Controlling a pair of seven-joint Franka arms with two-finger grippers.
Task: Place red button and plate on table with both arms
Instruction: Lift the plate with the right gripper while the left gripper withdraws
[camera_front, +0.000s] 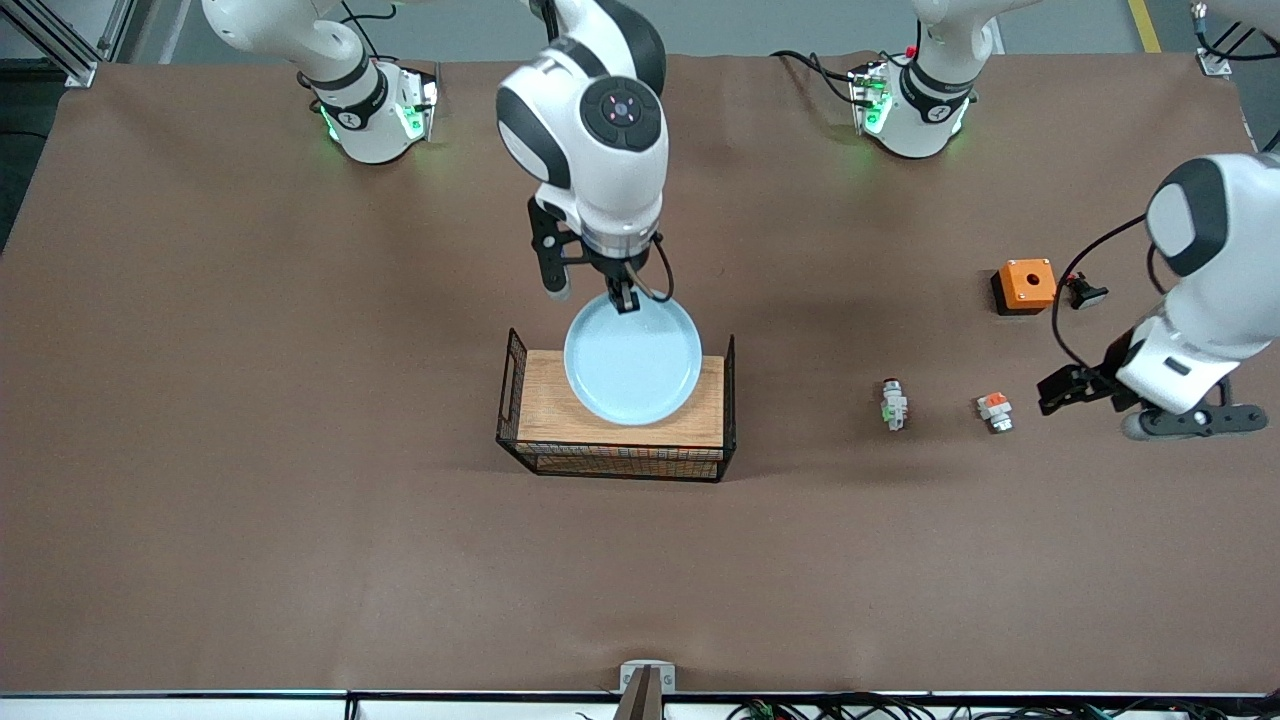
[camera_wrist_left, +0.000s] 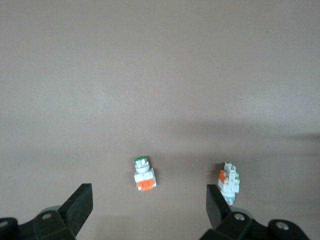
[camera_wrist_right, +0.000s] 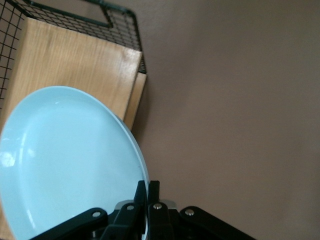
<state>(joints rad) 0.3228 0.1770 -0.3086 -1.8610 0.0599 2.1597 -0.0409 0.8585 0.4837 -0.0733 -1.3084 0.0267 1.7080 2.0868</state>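
Covering the whole table (camera_front: 250, 480), a plain brown matte sheet carries a black wire rack (camera_front: 617, 415) with a wooden top. Above that rack, the right gripper (camera_front: 625, 297) pinches the raised rim of the round pale-blue plate (camera_front: 632, 360). Toward the left arm's end lie the red button (camera_front: 893, 404), a white piece with an orange top (camera_front: 995, 411), an orange box (camera_front: 1025, 285) and a black button piece (camera_front: 1084, 293).

From the left wrist, the left gripper (camera_wrist_left: 150, 207) hangs spread wide over the brown sheet, one small part lying between its fingers (camera_wrist_left: 79, 204), the other beyond the right finger's tip.

From the right wrist, black fingers (camera_wrist_right: 141, 200) are clamped on the plate's smooth glossy edge over the wood grain.
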